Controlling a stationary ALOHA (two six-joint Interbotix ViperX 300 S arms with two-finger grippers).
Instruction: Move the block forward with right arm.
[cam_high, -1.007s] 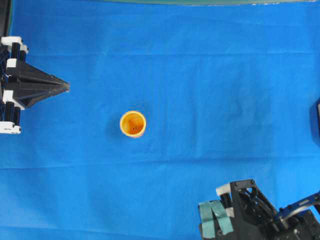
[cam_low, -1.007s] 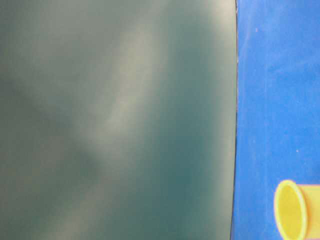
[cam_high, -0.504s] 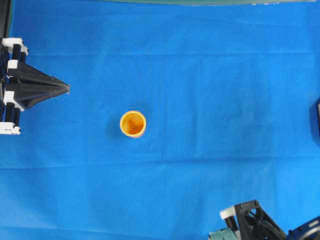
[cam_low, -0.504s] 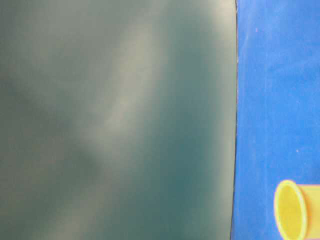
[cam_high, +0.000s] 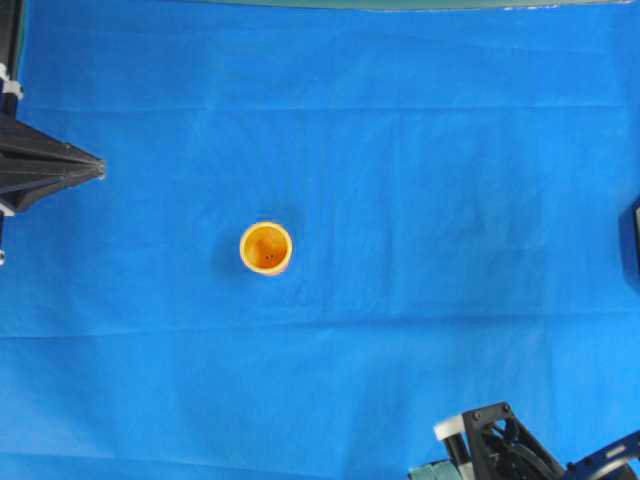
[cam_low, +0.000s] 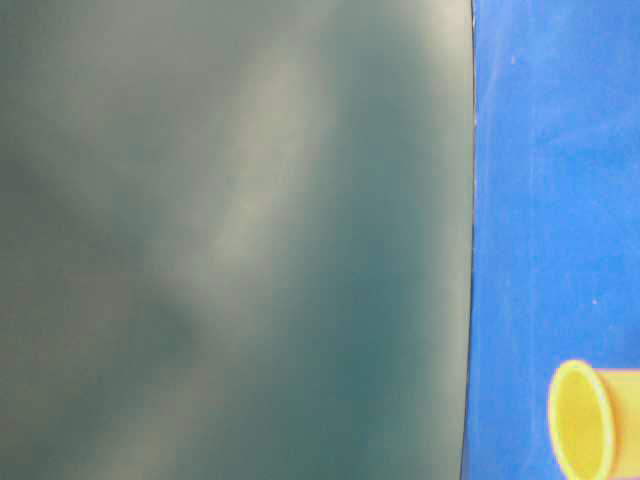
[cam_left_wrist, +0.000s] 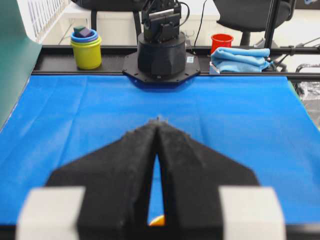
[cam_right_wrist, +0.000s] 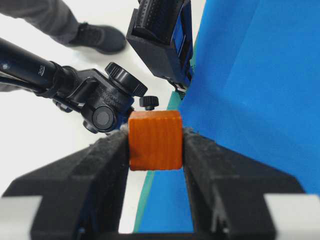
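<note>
Blue cloth (cam_high: 400, 200) awaits: keep the right gripper (cam_right_wrist: 156, 145) clamped squarely on the block (cam_right_wrist: 155, 140) while advancing level, well clear of the cup (cam_high: 266, 247).

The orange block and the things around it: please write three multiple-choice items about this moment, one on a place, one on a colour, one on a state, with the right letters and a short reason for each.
1. Where is the orange block?
A. inside the cup
B. between the fingers of the right tool
C. lying on the cloth

2. What colour is the cloth on the table?
A. blue
B. red
C. grey

3. How do the fingers of the left tool stand?
A. wide apart
C. clamped on the cup
B. tips together, nothing between them

Answers: 1 B, since the right wrist view shows the block pinched between the two black fingers. 2 A, since the overhead view shows blue cloth all around the orange-yellow cup. 3 B, since the left wrist view shows the two tips meeting over bare cloth.
</note>
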